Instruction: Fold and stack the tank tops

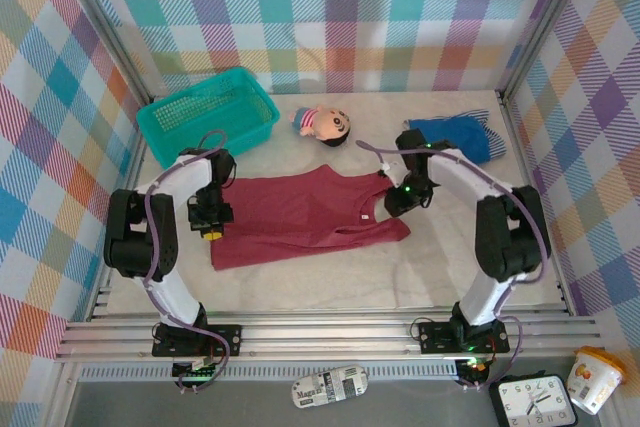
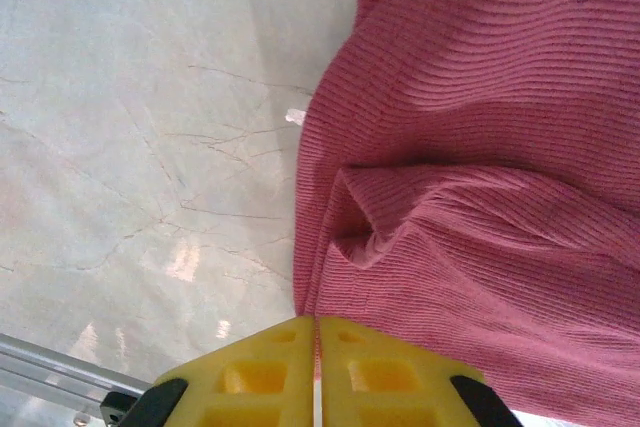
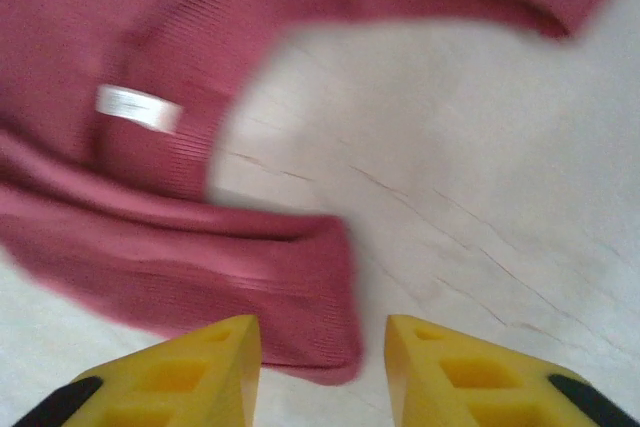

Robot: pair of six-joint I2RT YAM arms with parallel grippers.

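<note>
1. Three tank tops lie on the pale table [image 1: 450, 267]. The dark red tank top [image 1: 300, 217] is spread flat in the middle between the two arms, hem to the left and straps to the right.
2. The bright blue tank top [image 1: 450, 137] lies bunched at the back right. The striped tank top [image 1: 492, 142] shows as an edge at its right side, touching it.
3. The left gripper [image 1: 212, 230] sits low at the left hem of the dark red tank top. In its wrist view the yellow fingers [image 2: 250, 377] are pressed together with a hairline gap. The puckered cloth edge runs right up to their tips; I cannot tell whether any cloth is pinched.
4. The right gripper [image 3: 322, 319] hovers at the strap side, fingers apart and holding nothing. A strap end lies just ahead of them, nearer the left finger, and a white label [image 3: 138, 107] shows inside the neckline.
5. A teal basket [image 1: 225, 142] stands at the back left, with a doll [image 1: 322, 124] lying just beside it.
</note>
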